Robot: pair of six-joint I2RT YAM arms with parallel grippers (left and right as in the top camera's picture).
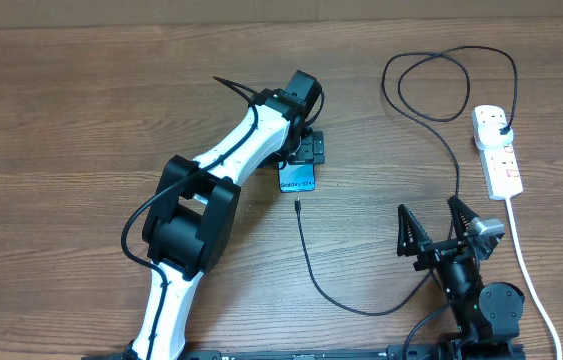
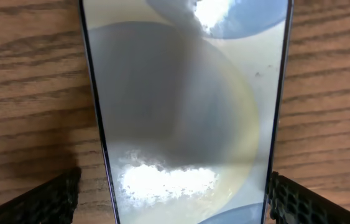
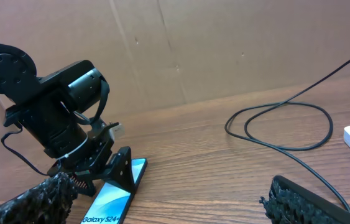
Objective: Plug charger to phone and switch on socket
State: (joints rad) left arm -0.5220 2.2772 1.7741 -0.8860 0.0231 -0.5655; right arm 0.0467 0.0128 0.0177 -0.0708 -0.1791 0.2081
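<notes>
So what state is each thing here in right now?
Phone: flat on the table, screen lit, nothing plugged in.
Charger: plugged into the strip, tip loose near the phone.
Power strip: switch position unclear.
Left fingers: open, straddling the phone.
Right fingers: open, empty.

This looks like a robot lab test rig, not a home: a white-and-black arm (image 1: 231, 150) and a black arm (image 1: 471, 290) stand at the edge of a wood-grain worktop (image 1: 81, 120), plain brown cardboard (image 3: 224, 50) screens the back, and a socket (image 1: 497, 150) lies loose.
</notes>
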